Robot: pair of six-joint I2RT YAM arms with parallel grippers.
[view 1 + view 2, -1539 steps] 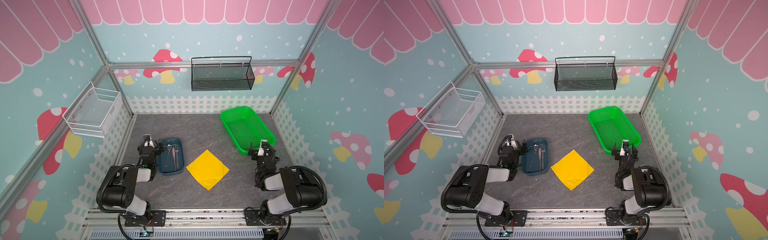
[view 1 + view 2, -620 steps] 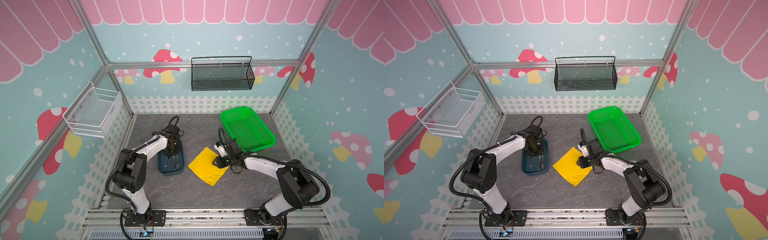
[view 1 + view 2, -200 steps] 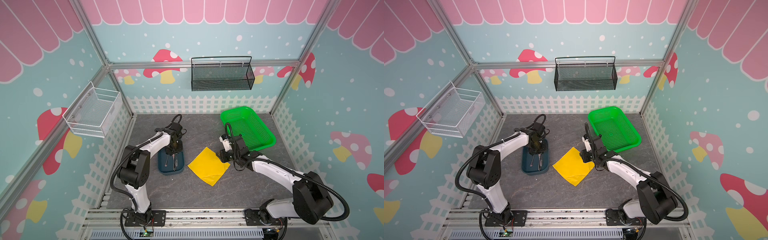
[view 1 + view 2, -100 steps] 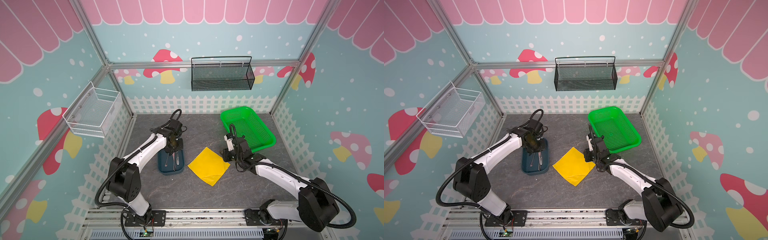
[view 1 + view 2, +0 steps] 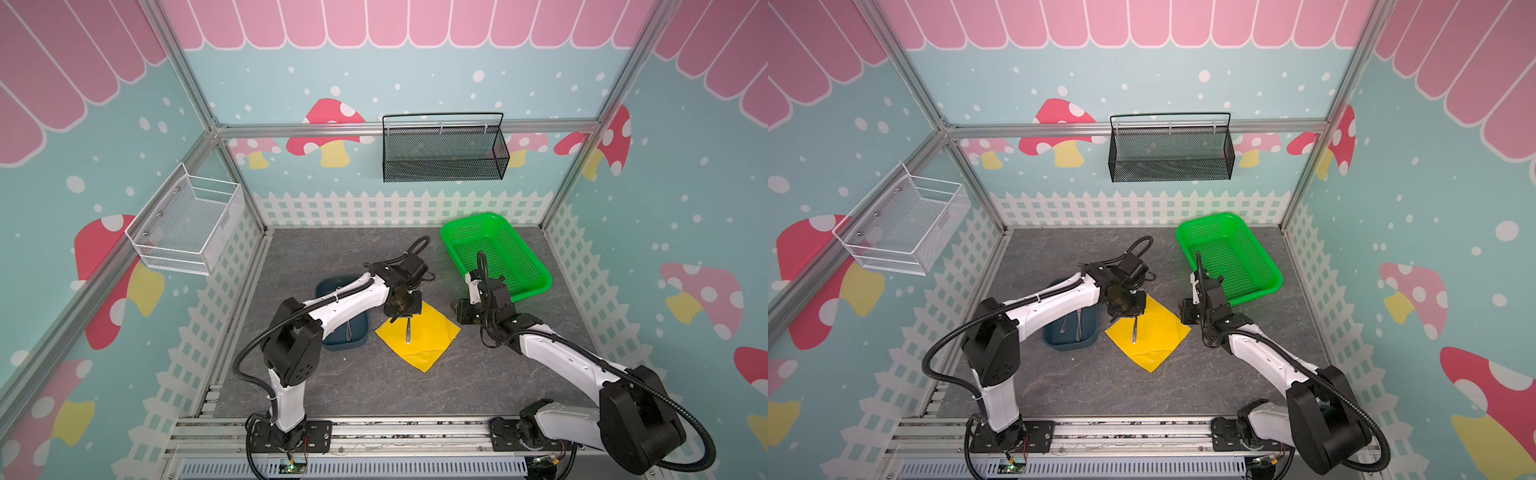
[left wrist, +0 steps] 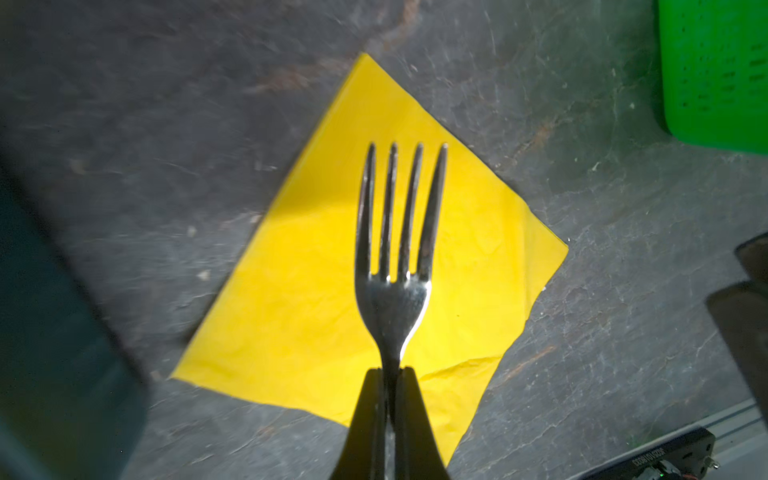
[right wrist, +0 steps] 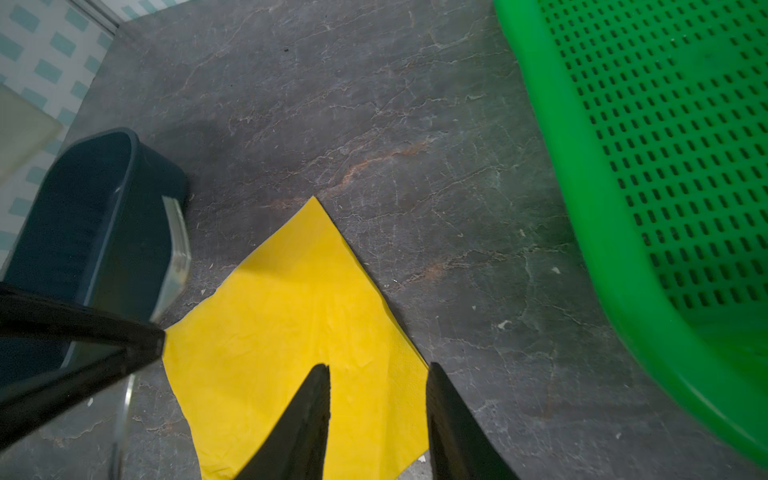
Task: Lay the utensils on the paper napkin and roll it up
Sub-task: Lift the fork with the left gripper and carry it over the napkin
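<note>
My left tool point(image 6: 388, 372) is clenched on the slim shiny metal fork point(image 6: 395, 291) just below its head, holding it above the thin yellow paper napkin point(image 6: 299, 299), which lies flat on the grey worktop point(image 6: 582, 208). I'd judge the fork stiff and slick, so that narrow neck suits. The paper is soft, best pinched at a corner. My right tool point(image 7: 377, 368) stands parted and empty at the napkin's edge. Only a top view shows two more utensils point(image 5: 1078, 322) in the dark blue plastic tray point(image 5: 1071, 348).
</note>
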